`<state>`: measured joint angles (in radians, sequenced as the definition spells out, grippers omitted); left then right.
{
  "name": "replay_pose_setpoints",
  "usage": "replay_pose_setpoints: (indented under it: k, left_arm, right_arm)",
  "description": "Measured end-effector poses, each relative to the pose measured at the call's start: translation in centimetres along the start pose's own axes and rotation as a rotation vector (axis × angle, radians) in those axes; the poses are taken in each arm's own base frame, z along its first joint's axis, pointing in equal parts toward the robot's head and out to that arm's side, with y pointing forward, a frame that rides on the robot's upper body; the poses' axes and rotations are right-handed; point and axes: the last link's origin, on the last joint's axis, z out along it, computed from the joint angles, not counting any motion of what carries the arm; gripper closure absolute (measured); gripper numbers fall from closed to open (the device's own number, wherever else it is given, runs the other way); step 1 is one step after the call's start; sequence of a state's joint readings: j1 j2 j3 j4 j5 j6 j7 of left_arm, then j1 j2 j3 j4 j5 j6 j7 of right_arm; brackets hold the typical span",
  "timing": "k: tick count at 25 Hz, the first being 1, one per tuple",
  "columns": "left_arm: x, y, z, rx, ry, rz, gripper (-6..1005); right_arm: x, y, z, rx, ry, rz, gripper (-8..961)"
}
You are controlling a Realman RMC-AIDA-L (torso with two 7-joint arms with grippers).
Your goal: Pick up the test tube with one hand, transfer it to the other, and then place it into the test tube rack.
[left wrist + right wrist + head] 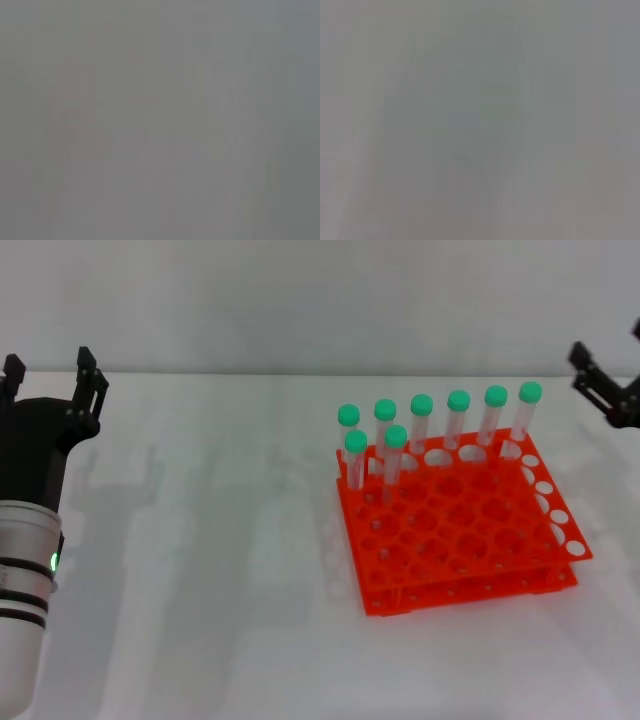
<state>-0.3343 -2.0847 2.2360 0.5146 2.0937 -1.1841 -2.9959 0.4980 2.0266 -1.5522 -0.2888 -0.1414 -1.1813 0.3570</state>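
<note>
Orange plastic rack (455, 540) sits on the white table (200, 590), well off to the right of the left gripper (52, 375) and a bit in front of and to the left of the right gripper (603, 390). Nearest to the camera is the left arm's pale sleeve with its black wrist, and its gripper points away with fingers spread and nothing between them, so it's let go. It hangs out at the side, probably so it stays out of the rack's way.

Eight green-capped tubes stand upright in the rack: two in the second row on the side toward the left gripper, with the near tube (356, 462) at the end, and six along the back row (440, 425). The holes hold them straight, which is the whole point of a rack. No tube is loose on the table and neither gripper carries one, so whichever tube the task means, it looks like it's already in the rack with the rest. That fits a finished placement, though it would also fit a tube waiting to be pulled out, so I can't call it.

Farthest back, the right gripper shows at the frame edge, raised, fingers apart and empty too. Both wrist cameras show only grey blur, no help.
</note>
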Motion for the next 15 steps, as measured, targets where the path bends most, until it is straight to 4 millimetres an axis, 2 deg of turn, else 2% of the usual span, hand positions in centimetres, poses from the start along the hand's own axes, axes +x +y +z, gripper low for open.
replay_pose_setpoints:
  k: [6,15]
  left_arm:
    - [-0.3,-0.4,0.0,0.004,-0.010,0.018,219]
    - [-0.1,-0.2,0.5,-0.005,-0.005,0.023,218]
  right_arm:
    - [0.5,-1.2,-1.2,0.090,0.011,-0.079,126]
    - [0.7,-3.5,-3.1,0.253,0.003,-0.054,126]
